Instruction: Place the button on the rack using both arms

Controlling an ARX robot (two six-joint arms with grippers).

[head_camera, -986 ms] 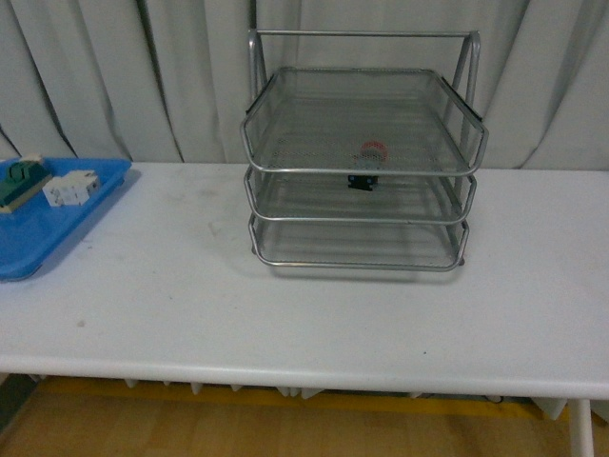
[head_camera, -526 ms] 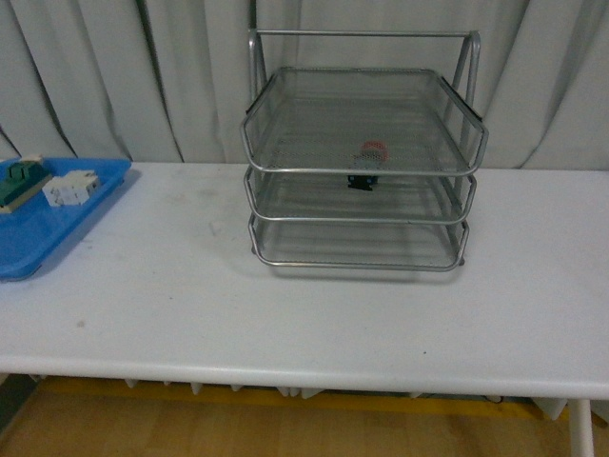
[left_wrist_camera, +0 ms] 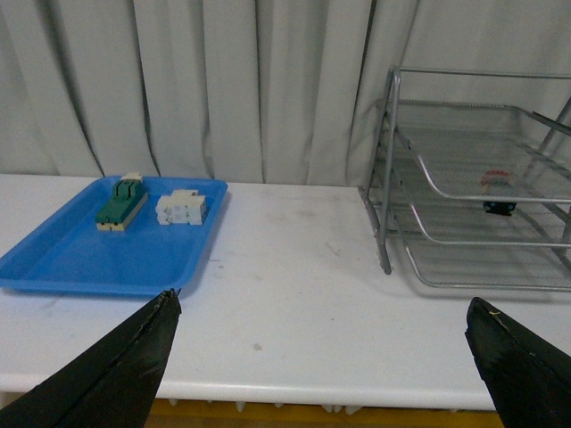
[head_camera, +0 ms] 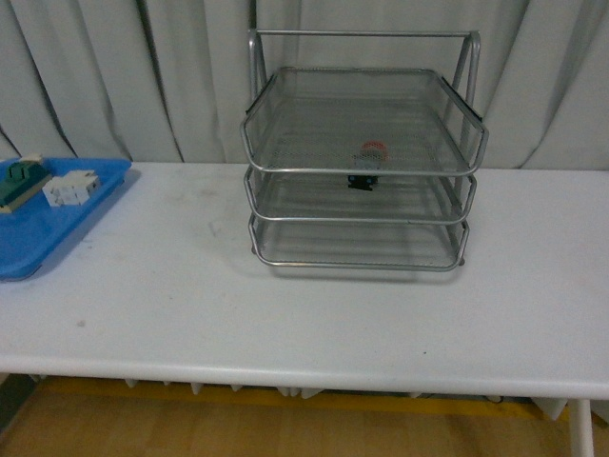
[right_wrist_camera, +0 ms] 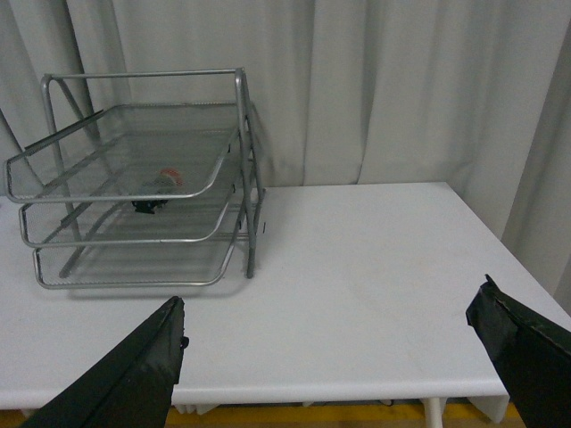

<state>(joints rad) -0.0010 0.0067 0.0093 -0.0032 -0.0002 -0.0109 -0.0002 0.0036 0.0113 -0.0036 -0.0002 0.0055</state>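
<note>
Both pincers are hanging wide open and empty above the counter (head_camera: 314,305): the left pincer (left_wrist_camera: 326,357) is facing the blue tray (left_wrist_camera: 80,263), the right pincer (right_wrist_camera: 335,357) the bare counter beside the rack (head_camera: 362,162). The button (head_camera: 365,164) is sitting on what seems the middle mesh tray, though the mesh is blurring it. Placement is looking finished; next is probably only keeping clear.
</note>
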